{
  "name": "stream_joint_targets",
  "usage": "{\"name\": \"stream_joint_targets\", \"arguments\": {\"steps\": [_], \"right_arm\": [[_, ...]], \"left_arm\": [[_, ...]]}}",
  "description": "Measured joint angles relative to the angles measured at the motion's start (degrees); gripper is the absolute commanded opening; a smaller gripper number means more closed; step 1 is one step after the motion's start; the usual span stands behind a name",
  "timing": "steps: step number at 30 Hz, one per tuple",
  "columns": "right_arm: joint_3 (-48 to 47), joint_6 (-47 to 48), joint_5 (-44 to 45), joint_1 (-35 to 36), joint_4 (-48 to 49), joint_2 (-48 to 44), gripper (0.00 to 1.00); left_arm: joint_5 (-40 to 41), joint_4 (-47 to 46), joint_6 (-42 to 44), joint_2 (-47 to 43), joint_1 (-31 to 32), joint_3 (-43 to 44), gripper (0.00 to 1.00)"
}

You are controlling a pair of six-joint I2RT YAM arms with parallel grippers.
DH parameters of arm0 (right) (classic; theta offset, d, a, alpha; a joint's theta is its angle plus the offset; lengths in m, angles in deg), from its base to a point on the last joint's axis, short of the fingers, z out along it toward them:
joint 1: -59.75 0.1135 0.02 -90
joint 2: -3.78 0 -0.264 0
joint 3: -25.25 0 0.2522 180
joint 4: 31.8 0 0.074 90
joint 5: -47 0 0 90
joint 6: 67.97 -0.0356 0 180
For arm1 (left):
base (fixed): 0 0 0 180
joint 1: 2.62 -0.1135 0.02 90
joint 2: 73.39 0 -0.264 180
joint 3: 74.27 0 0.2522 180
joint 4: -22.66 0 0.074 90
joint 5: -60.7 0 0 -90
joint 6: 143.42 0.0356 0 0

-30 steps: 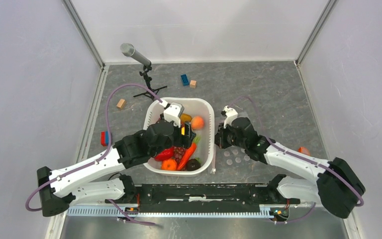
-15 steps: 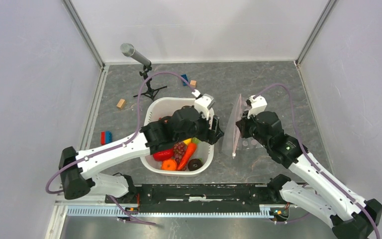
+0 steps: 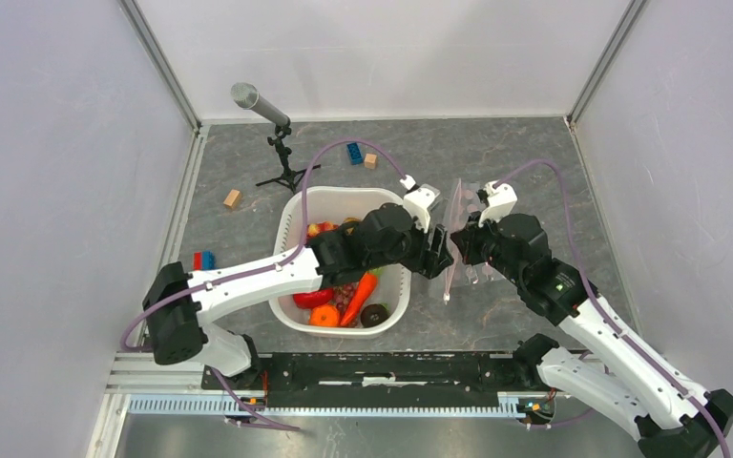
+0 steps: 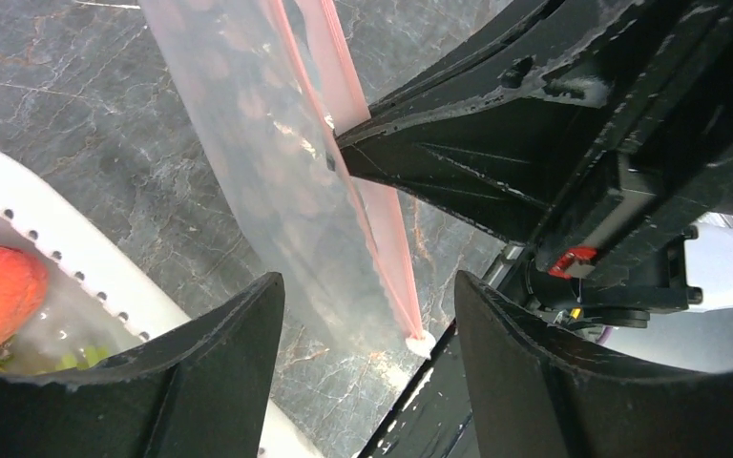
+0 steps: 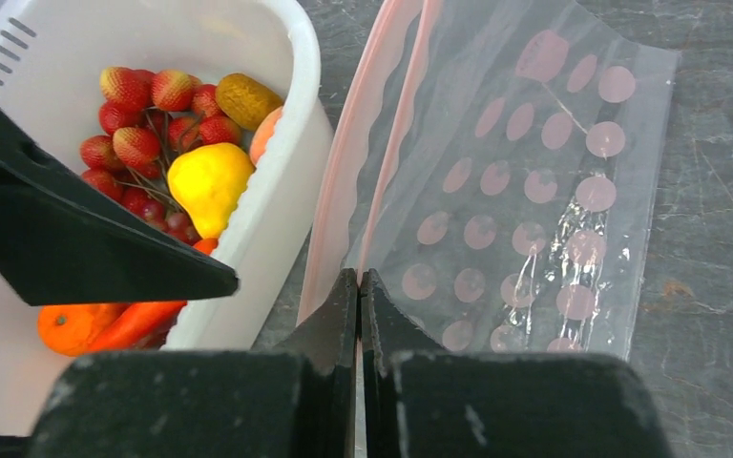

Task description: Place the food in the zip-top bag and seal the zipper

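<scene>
1. Right gripper [image 5: 358, 279]: pinched tight on zipper [image 5: 348, 191], just right of basin [image 3: 404, 298]. Holds bag [image 5: 525, 181] up on edge, probably off the table.
2. Bag: just beside basin's right wall. Can't tell from top view whether touching it.
3. Zipper long axis: roughly parallel to basin's right wall, running far to near, with slider [image 4: 420, 341] at the near, low end.
4. Left gripper [image 4: 367, 291]: jaws wide apart, nothing gripped. Sits over basin's right rim, pointing away from basin at the bag.
5. Key relation: zipper straight ahead of left gripper, lined up with the gap between its jaws. Unclear whether already between the tips or just short of them.
6. Right wrist view: two pink lips slightly parted beyond the pinch point.
7. Nearer arm for the free lip: left. Judged next: ease further right from basin, close on the basin-side lip only, pull mouth open.
8. Food [image 3: 365, 294]: all in basin, none in bag. Task barely started.
9. Risk: catching both lips together and leaving the mouth shut.
</scene>
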Motion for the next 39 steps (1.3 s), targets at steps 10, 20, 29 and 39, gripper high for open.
{"name": "stream_joint_targets", "arguments": {"steps": [10,20,29,39], "right_arm": [[0.0,-1.86,-1.09,0.0,0.94,-1.05,0.0],[-2.03,-0.98,-1.99,0.0,-2.1,-1.66,0.0],[-2.19,-0.35,-2.25,0.0,-5.09,-1.77,0.0],[-2.89,2.6,1.81,0.0,-9.64,-1.4,0.0]], "left_arm": [[3.21,-1.46,0.04,4.7,0.9,0.96,0.51],[7.43,-1.4,0.04,4.98,0.92,1.22,0.53],[6.67,-2.78,0.04,8.02,0.92,3.56,0.34],[10.32,-1.81,0.11,8.39,0.81,3.54,0.02]]}}
